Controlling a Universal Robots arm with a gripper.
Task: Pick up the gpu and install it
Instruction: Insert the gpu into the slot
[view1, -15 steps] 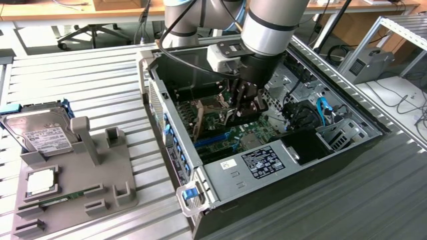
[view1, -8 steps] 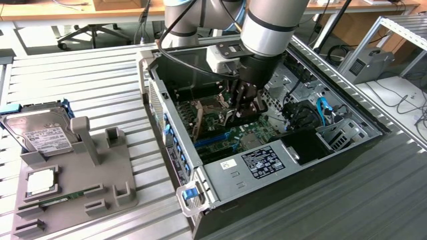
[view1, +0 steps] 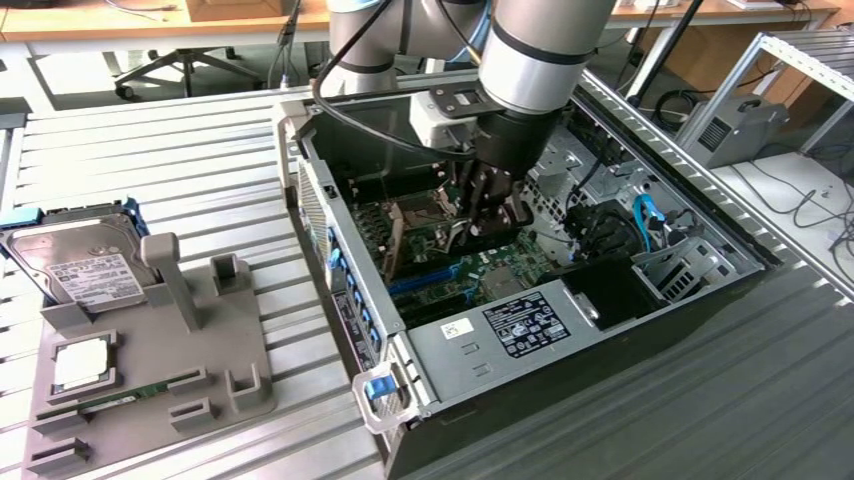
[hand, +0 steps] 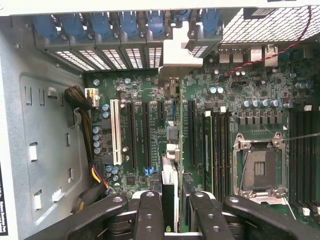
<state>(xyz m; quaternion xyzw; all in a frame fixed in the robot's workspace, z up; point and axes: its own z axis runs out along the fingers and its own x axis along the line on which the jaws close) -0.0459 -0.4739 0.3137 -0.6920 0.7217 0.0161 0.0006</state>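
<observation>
The gripper (hand: 171, 212) is clamped on the gpu (hand: 170, 150), held edge-on inside the case (view1: 400, 345), just above the motherboard (hand: 225, 100) slots, its silver bracket toward the case's blue-latched rear wall.

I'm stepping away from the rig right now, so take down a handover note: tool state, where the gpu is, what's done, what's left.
Tool: shut on the gpu, reaching down inside the open computer case.
Gpu: held edge-on over the expansion slots of the motherboard, with its silver bracket toward the case's rear openings.
Done: the gpu is picked up and inside the case.
Left: the install is not finished. The tool grips the card, and I cannot tell whether it sits in a slot.
Also: the hard drive stands on the grey fixture at the exterior view's left.
</observation>
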